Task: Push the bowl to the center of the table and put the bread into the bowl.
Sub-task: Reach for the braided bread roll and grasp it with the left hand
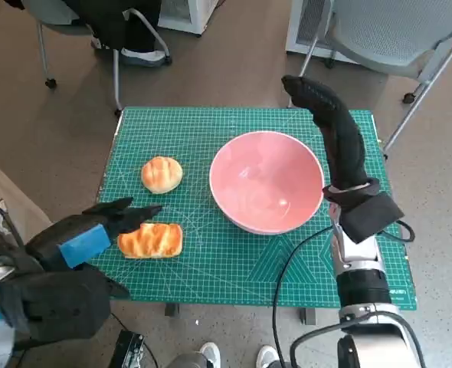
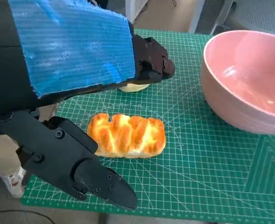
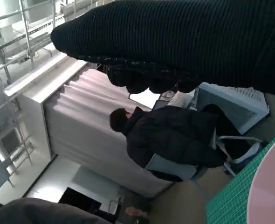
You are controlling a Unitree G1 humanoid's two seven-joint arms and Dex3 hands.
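On a green cutting mat [image 1: 211,261], the pink bowl [image 1: 266,181] sat near centre, right hand [image 1: 325,115] beside its rim, grip unclear. The left hand [image 1: 96,230] hovered spread and empty by the long bread [image 1: 150,240], partly hiding the round bun [image 2: 134,87].

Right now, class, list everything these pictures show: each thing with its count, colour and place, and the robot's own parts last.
Bowl: one, pink, empty, near the mat's middle, somewhat toward the right hand.
Long bread: one, golden-brown, on the mat's near left part, just beyond the left hand.
Round bun: one, golden, on the mat farther back than the long bread.
Cutting mat: one, green with a grid, covering the table.
Chairs: two, grey, on the floor beyond the table.
Person: one, dark jacket, seated, right wrist view.
Left hand: black with blue tape, fingers apart, holding nothing.
Right hand: black glove, raised beside the bowl's right rim.
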